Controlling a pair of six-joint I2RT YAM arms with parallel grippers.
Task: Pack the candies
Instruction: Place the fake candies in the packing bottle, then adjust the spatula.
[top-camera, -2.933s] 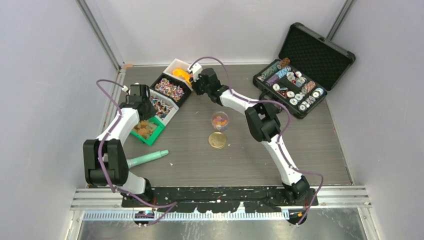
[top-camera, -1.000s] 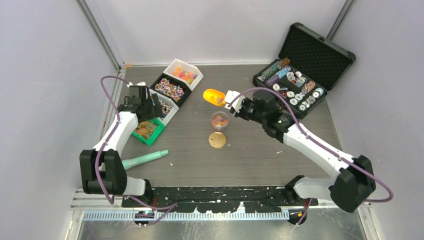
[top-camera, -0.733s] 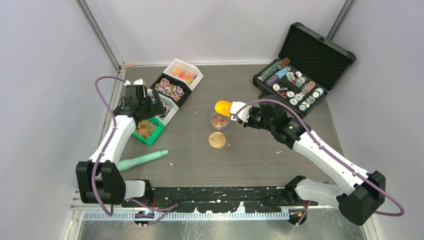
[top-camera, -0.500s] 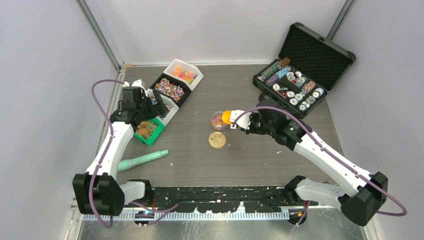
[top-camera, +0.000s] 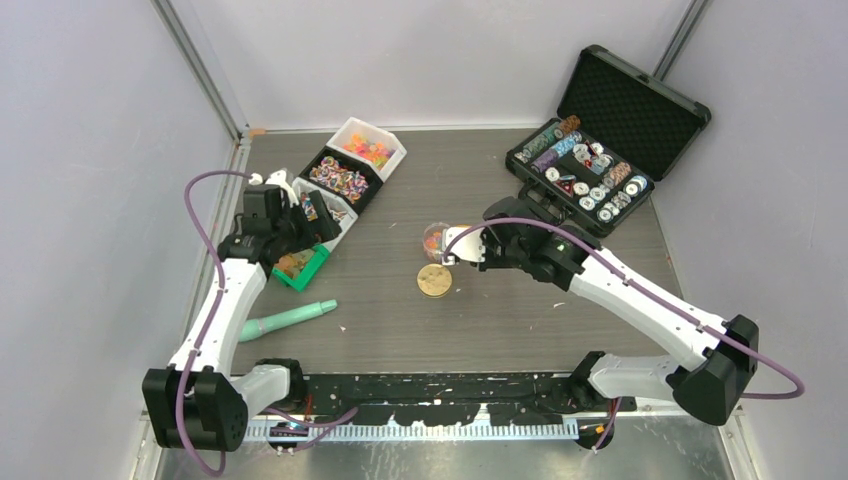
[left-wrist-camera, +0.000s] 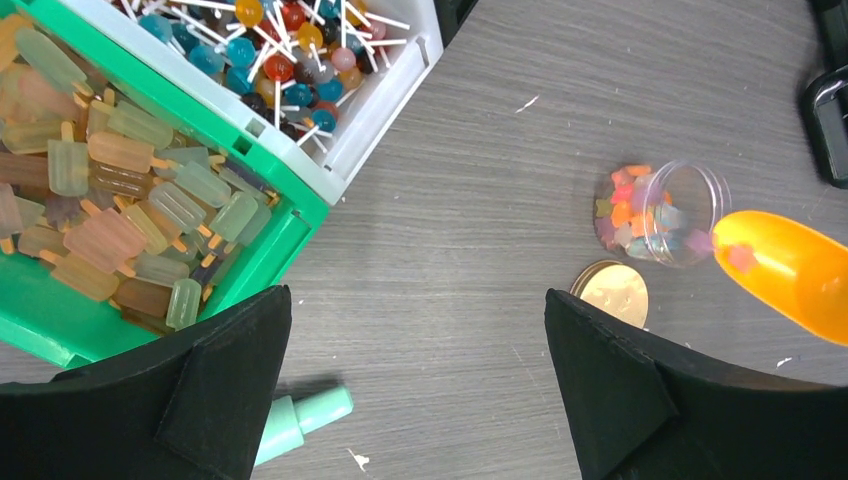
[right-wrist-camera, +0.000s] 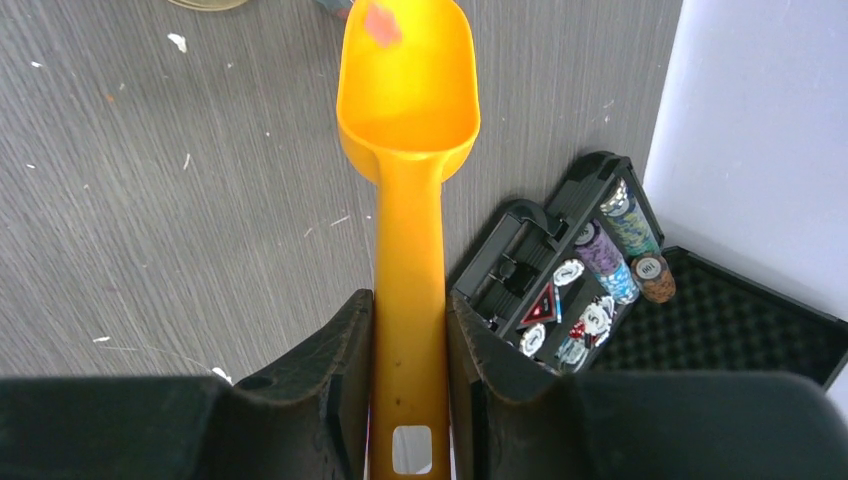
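A small clear jar half full of mixed candies stands mid-table. My right gripper is shut on the handle of the orange scoop. The scoop's mouth is at the jar's rim, and one pink candy lies in the bowl. More candies fill the bins at the left: a white bin, a black bin, a lollipop bin and a green bin. My left gripper hangs wide open and empty beside the green bin.
A flat gold disc lies just in front of the jar. A mint-green pen lies near the left arm. An open black case of poker chips sits at the back right. Walls close in both sides.
My right arm carried the scoop from the bins to the jar and tipped it toward the rim. My left gripper opened wider and drew back toward the near side.
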